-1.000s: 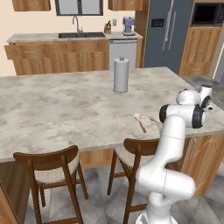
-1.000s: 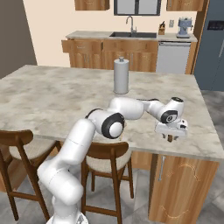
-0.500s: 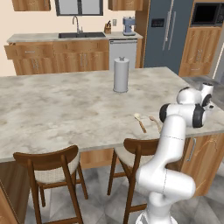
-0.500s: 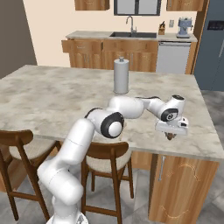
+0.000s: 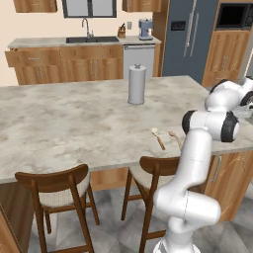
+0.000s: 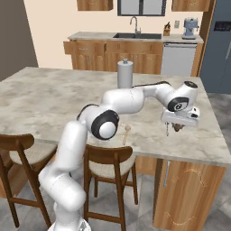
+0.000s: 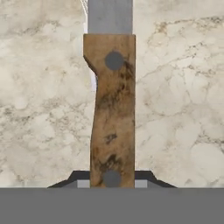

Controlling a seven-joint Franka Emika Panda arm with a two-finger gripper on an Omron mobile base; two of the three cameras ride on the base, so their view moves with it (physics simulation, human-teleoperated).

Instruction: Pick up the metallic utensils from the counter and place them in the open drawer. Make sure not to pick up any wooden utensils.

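Wooden-handled knife clamped in the gripper above the stone surface

Brown wood with dark stains makes the handle of the knife [image 7: 112, 109]; it has two grey round rivets, and a flat grey blade goes out at the top of the hand view. The gripper [image 7: 112, 181] is closed on the lower end of this handle, with a dark fingertip on each side. In the right base view the gripper [image 6: 177, 127] hangs just above the beige-grey marbled stone surface [image 6: 54, 94], near its right end, and a thin dark piece points down from it. Two tan wooden spoons [image 5: 165, 139] lie side by side on the surface, near the front edge. A grey cylinder-shaped canister [image 5: 137, 84] stands upright further back. Two wooden chairs with pale seats [image 5: 54, 190] stand under the front edge. Behind are wooden cabinets, a sink [image 5: 92, 39] and a dark grey fridge [image 5: 190, 37].
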